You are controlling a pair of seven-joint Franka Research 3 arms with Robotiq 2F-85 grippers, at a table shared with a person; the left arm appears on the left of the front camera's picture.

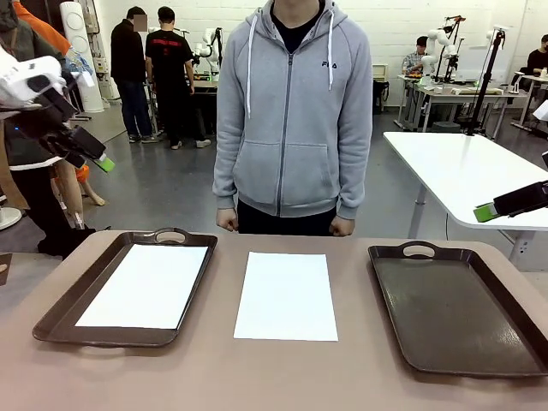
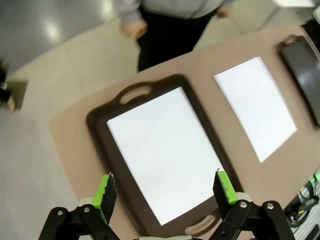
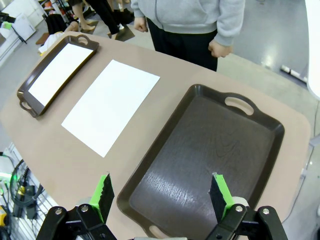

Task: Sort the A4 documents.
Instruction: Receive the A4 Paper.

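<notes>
In the front view we are losing the right side of the empty dark brown handled plastic tray past the frame's right edge, and the black, green-padded right gripper is poking in there, its arm cut off.

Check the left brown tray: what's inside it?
One white A4 sheet lies flat in the tray, covering most of its floor. Whether more sheets lie under it cannot be seen.

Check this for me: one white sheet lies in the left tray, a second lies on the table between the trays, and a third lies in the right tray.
Not quite. The right tray holds no sheet; its dark bottom is bare, as the right wrist view shows. The rest stands: the first sheet lies in the left tray, the second sheet on the table between the trays.
</notes>
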